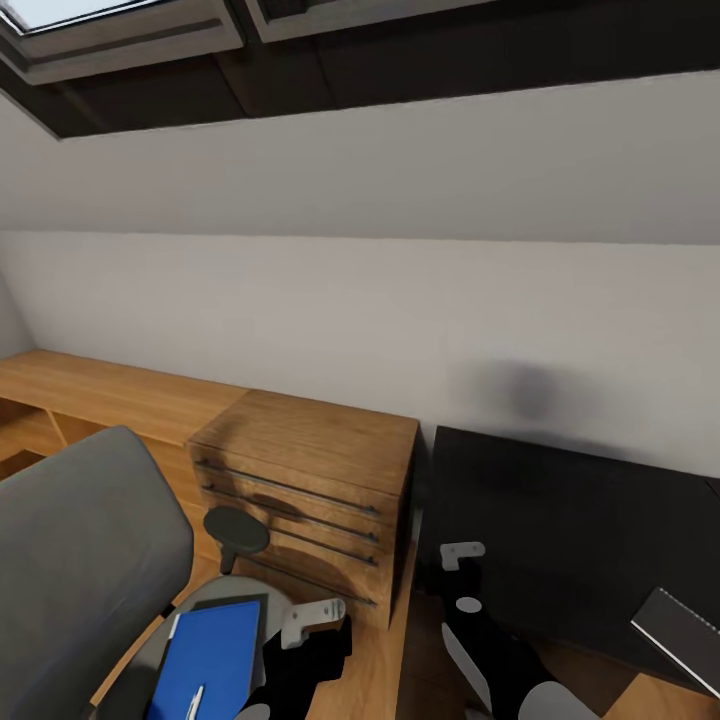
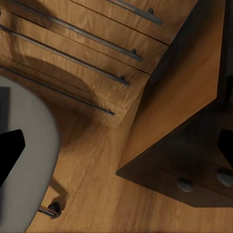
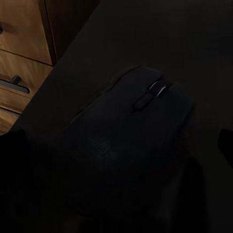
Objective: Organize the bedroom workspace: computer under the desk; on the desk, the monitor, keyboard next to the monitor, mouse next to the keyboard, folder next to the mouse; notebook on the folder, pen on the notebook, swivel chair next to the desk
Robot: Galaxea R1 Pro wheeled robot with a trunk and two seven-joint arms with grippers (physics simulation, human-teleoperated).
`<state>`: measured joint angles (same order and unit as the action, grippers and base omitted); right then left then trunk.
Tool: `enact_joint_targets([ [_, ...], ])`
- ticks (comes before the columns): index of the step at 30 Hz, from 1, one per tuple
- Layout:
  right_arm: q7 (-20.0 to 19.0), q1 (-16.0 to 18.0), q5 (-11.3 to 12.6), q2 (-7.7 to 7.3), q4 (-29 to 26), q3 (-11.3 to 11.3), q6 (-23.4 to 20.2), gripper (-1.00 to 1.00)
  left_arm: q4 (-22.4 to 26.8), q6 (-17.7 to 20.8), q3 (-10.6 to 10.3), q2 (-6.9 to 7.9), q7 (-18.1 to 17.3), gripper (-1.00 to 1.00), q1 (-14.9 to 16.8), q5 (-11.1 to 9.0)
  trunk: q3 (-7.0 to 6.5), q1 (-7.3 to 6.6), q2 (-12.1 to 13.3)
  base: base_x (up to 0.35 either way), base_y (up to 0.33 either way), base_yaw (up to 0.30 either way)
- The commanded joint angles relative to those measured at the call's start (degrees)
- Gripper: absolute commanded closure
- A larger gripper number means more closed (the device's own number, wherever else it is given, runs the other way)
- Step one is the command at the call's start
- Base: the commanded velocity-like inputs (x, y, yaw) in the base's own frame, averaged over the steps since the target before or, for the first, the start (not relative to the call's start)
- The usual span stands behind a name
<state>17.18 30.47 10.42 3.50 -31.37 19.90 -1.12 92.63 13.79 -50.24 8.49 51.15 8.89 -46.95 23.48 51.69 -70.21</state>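
1. The right gripper (image 1: pixel 462 578) hangs over the near-left corner of the black desk (image 1: pixel 560 520). Its wrist view looks straight down on the mouse (image 3: pixel 128 145), dark on the dark top, scroll wheel pointing away from the camera. I judge this to be either a placing or a picking of the mouse.
2. Whether the right jaws are closed on the mouse, or stand open above it, cannot be told: the picture is too dark and only dim finger shapes sit at its edges.
3. The left gripper (image 1: pixel 312 615) hovers over the chair (image 1: pixel 85 560) seat, just beside the blue folder (image 1: pixel 205 665), which lies flat on the seat with a pale pen (image 1: pixel 195 702) on it. Nothing lies between its fingers in the wrist view; how wide they stand I cannot tell.
4. That arm looks parked ready for the folder, a step not yet done.
5. Beyond the left gripper stands a wooden drawer chest (image 1: pixel 310 490), close against the desk's end.
6. Right of the right gripper, near the desk's front edge, lies a dark notebook (image 1: pixel 680 625).
7. The chair's armrest (image 1: pixel 235 530) rises just beyond the left gripper and could snag a lift of the folder.
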Motion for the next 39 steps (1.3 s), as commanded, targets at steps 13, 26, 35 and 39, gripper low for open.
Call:
enact_joint_targets([
  [13, 0.67, 0.03, 1.01, -0.08, 0.33, -0.41, -0.63, 1.0, 0.09, 0.3, -0.12, 0.04, 0.36, -1.0, 0.09, -0.22, 0.07, 0.01, -0.03, 0.0, 0.0, 0.0],
  [26, 0.66, 0.03, 1.01, -0.08, 0.27, -0.65, -0.6, 1.0, 0.09, 0.3, -0.12, 0.04, 0.35, -1.0, 0.08, -0.25, 0.07, 0.01, -0.03, 0.0, 0.0, 0.0],
  [35, 0.66, 0.03, 1.01, -0.08, 0.25, -0.64, -0.56, 1.0, 0.07, 0.3, -0.12, 0.04, 0.36, -1.0, 0.08, -0.25, 0.07, 0.01, -0.03, 0.0, 0.0, 0.0],
  [39, 0.66, 0.03, 1.01, -0.08, 0.25, -0.65, -0.56, 1.0, 0.04, 0.32, -0.12, 0.04, 0.35, -1.0, 0.08, -0.25, 0.07, 0.01, -0.03, 0.0, 0.0, 0.0],
])
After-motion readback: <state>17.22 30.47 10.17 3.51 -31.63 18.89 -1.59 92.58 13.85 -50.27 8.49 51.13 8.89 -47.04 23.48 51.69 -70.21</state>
